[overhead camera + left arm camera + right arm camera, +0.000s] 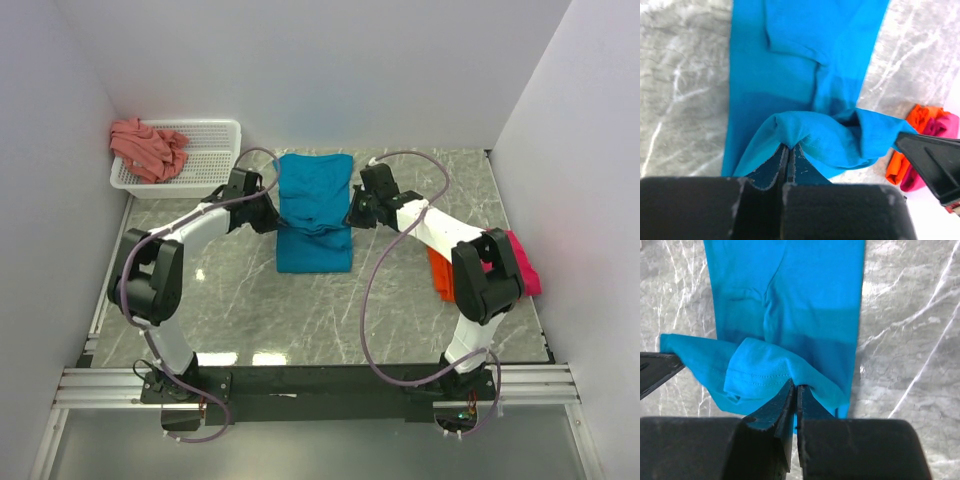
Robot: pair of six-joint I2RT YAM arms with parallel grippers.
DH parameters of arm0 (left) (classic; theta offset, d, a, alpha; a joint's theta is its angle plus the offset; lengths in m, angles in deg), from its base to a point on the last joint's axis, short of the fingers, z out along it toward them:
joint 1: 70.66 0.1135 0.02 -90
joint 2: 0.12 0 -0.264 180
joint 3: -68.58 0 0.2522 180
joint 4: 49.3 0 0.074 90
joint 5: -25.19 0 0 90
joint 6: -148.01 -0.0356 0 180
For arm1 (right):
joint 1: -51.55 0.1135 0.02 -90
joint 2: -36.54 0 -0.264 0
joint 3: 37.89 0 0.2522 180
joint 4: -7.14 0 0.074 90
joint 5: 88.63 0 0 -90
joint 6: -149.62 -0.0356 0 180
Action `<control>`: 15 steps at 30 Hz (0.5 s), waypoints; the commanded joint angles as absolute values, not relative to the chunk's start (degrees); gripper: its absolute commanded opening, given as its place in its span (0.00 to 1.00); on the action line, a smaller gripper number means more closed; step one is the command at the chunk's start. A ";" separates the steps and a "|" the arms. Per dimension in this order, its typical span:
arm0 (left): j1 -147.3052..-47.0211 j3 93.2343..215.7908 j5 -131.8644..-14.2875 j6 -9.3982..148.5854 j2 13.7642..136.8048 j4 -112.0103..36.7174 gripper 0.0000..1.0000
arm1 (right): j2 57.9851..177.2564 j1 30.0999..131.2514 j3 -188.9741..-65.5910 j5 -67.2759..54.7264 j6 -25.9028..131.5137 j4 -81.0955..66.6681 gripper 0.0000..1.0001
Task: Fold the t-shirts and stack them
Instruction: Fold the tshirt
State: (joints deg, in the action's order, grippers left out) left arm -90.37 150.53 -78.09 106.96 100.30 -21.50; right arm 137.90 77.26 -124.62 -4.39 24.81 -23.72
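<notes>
Lying in the upper middle of the top view, the teal-blue t-shirt (315, 215) forms a long narrow band on the grey marbled desk (300, 320), one end toward the back wall and the other toward the arm bases. The left claw (265, 212) sits at the band's left edge and the right claw (355, 210) at its right edge, both roughly halfway along its length.

In the left wrist view the left claw is clenched on a fold of the teal cloth: its two fingers are pressed together and the fabric is bunched and raised just past their tips. A dark finger of the right claw shows at the right edge of that frame, meeting the same raised fold. In the right wrist view the right claw is likewise clenched on the shirt, gripping a stitched edge that curls over above the fingertips, while the rest of the shirt lies flat on the desk beyond.

A white mesh basket (215, 135) stands in the upper left of the top view, with the salmon-pink t-shirt (148, 148) crumpled over its left end. At the right of the frame the orange t-shirt (440, 275) and the magenta-pink t-shirt (522, 265) lie together on the desk, partly hidden behind the right arm
</notes>
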 commanded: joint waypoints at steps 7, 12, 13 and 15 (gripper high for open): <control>-88.86 156.96 -80.11 105.12 106.66 -22.19 0.00 | 146.48 74.05 -133.38 -10.22 26.57 -21.82 0.06; -88.59 159.51 -79.32 104.33 106.67 -20.95 0.74 | 150.18 73.61 -140.58 -11.82 26.92 -26.04 0.55; -88.51 159.60 -79.06 104.33 106.23 -20.95 0.93 | 149.92 73.61 -141.03 -11.64 27.01 -26.22 0.60; -88.51 159.51 -78.18 104.07 104.92 -20.60 0.99 | 148.70 73.52 -141.03 -11.64 27.19 -26.74 0.66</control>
State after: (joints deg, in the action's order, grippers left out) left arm -88.84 157.54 -78.86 105.30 108.02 -20.69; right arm 151.21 73.88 -137.64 -10.62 26.32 -25.71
